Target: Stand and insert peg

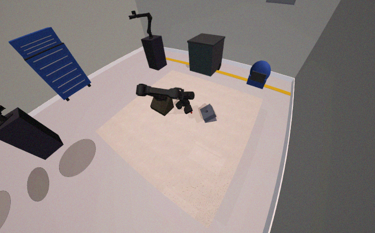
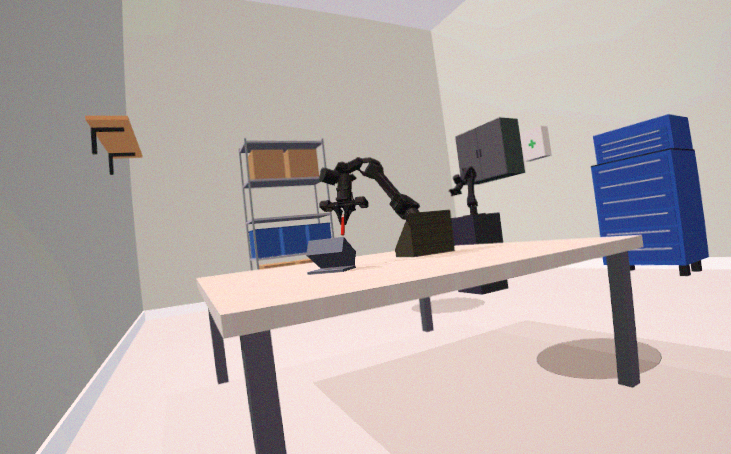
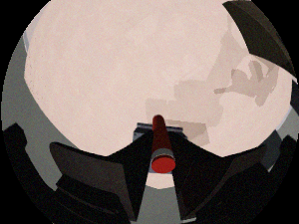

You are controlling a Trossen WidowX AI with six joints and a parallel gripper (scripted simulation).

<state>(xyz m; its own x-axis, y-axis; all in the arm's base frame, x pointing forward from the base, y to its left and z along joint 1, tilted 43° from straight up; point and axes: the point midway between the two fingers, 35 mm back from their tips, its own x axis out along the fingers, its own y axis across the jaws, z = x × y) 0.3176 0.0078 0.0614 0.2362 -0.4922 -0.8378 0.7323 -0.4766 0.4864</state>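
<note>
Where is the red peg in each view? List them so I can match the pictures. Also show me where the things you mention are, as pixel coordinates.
Top: a red speck by the pincer (image 1: 188, 109) (image 2: 343, 216) (image 3: 160, 170), near centre.
Exterior: red peg (image 2: 342, 225) (image 3: 160, 135), left of centre, above the block.
Wrist: lower centre.
Shared landmark: the grey block (image 1: 208, 113) (image 2: 331, 254) (image 3: 175, 128).

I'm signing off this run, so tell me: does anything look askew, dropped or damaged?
Nothing stands out. The red peg hangs between the fingers, near upright, and the sloped panel shows no visible damage.
</note>
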